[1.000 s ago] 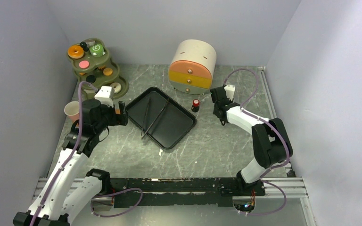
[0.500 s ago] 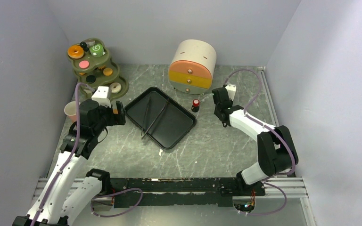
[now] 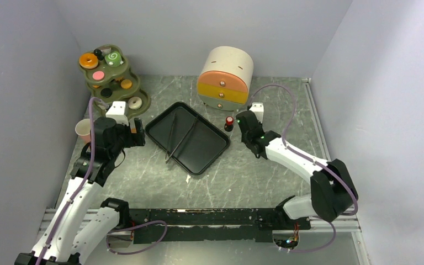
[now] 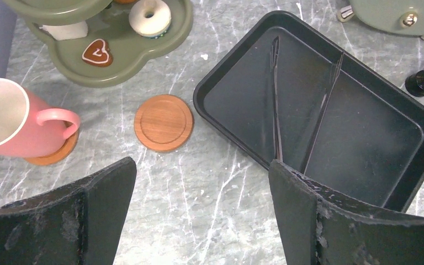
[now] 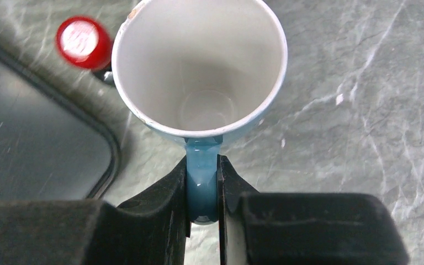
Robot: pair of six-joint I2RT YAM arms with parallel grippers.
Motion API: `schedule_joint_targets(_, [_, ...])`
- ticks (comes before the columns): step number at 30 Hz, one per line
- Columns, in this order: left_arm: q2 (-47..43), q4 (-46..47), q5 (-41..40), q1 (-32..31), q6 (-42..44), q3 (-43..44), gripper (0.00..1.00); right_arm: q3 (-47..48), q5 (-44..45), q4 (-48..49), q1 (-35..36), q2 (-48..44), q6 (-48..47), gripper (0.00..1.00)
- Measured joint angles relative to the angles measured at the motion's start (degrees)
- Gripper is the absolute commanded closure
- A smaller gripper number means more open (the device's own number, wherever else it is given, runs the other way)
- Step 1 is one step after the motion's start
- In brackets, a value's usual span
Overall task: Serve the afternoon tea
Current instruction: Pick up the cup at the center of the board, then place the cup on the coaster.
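The blue cup [image 5: 199,72] is pinched by its handle in the right tool [image 5: 201,190], toward the far edge of the bench [image 3: 243,165]; the pink cup [image 4: 5,124] sits on a saucer [image 4: 49,159] at the left edge. A bare saucer [image 4: 163,122] waits beside it, the left tool [image 4: 199,215] gapes wide, and the pastries [image 4: 150,17] sit on the stand [image 4: 138,55], so I judge the serving mostly undone.

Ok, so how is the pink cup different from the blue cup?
The pink cup is pink outside; the blue cup is light blue. The pink cup stands on an orange saucer with nothing gripping it; the blue cup is pinched by its handle in the right claw. Both are white inside, empty, and have one handle.
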Motion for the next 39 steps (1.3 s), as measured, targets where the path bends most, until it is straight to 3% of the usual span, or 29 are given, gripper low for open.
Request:
schedule_joint_targets(12, [0.1, -0.3, -0.4, 0.0, 0.0, 0.4, 0.08, -2.4, -0.6, -4.3, 5.7, -11.6, 2.1, 1.00])
schedule_joint_targets(19, [-2.1, -0.7, 0.3, 0.0, -0.5, 0.9, 0.09, 0.2, -4.9, -5.1, 11.5, -13.7, 3.5, 1.00])
schedule_joint_targets(24, [-2.0, -3.1, 1.9, 0.0, -3.3, 5.7, 0.10, 3.6, -6.7, -3.2, 16.6, -13.6, 4.2, 1.00])
schedule_joint_targets(29, [-1.8, -6.3, 2.0, 0.0, -7.0, 12.5, 0.09, 7.0, -8.6, 0.9, 20.3, -10.1, 4.6, 1.00])
schedule_joint_targets(39, [-4.5, -10.6, 1.8, 0.0, -14.0, 22.9, 0.10, 15.8, -12.7, 10.5, 27.4, 6.1, 3.1, 1.00])
